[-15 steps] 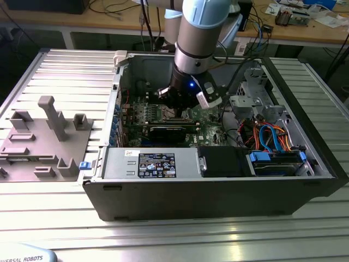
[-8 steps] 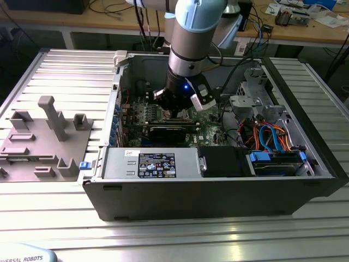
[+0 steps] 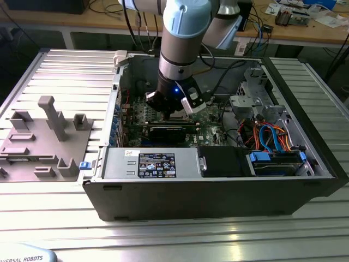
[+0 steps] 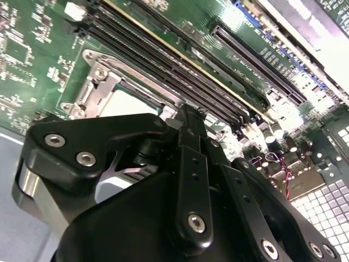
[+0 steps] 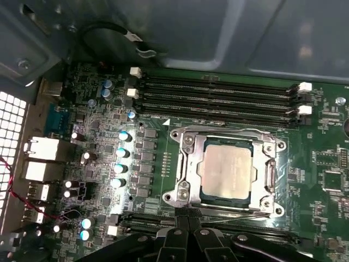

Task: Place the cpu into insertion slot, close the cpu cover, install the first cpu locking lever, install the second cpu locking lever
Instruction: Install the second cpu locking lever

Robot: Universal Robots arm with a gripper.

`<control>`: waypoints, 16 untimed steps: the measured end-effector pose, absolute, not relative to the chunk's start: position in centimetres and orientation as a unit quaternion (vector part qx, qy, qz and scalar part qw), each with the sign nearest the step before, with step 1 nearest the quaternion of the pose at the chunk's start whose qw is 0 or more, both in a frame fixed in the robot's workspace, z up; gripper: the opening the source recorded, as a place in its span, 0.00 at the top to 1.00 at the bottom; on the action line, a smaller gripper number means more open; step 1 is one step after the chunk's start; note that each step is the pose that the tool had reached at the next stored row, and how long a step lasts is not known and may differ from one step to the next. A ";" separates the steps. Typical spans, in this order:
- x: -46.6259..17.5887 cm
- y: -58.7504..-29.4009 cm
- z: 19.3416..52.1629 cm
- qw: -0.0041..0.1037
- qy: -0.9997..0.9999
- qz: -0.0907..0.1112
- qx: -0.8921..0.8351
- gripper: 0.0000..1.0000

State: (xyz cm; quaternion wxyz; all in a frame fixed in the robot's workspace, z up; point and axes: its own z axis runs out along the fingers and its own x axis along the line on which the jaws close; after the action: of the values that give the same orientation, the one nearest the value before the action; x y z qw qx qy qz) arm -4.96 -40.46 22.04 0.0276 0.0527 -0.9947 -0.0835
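Gripper closed, tips pressed together with nothing seen between them, poised at the near edge of the insertion slot and apparently touching or just above a thin wire locking lever running along that edge (contact itself not clear). In the second wrist view, same gripper low over the board.

Just beyond the tips, cpu lying flat and square inside the insertion slot, silvery top up. Cpu cover down around it, framing the chip through its cut-out.

Past the far side of the slot, four long memory slots; off to one side of it, a row of small capacitors.

Judged on handling: chip light, stiff, thin, with delicate contacts, best gripped by opposite edges. Cover thin sheet metal, hinged. Lever springy, best taken near its free end.
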 end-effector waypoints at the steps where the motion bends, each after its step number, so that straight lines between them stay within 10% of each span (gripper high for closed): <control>1: -5.1 -40.5 21.9 0.028 -0.995 -0.084 0.053 0.89; 16: -6.4 -40.6 20.6 0.027 -0.994 -0.092 0.053 0.89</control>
State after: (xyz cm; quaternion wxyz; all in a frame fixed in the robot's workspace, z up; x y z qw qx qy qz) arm -6.38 -40.63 20.61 0.0270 0.0529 -0.9940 -0.0922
